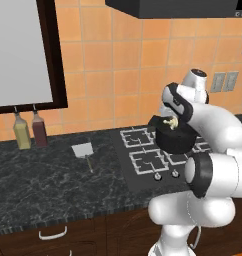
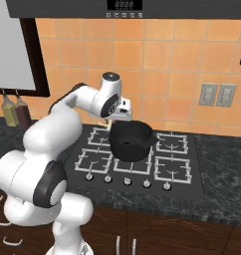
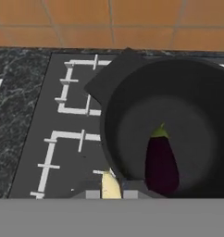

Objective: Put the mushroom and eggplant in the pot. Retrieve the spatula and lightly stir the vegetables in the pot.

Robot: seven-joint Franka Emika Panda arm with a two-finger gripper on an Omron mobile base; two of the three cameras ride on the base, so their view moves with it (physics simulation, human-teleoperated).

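Mushroom [image 3: 110, 186], pale and small, sits pinched between the narrowed fingers of the gripper [image 1: 170, 121], which hangs at the near-left rim of the black pot [image 3: 178, 115]; from the fingers the pot's open mouth lies just ahead and to the right, so the release seems to turn on carrying it a little further over the rim. Eggplant [image 3: 161, 162] already lies on the pot floor, long axis pointing away from the fingers, stem end far. Beyond, well off to the fingers' left on the dark counter [image 1: 53, 175], the spatula [image 1: 84, 152] waits, blade toward the wall, near two bottles [image 1: 30, 131].
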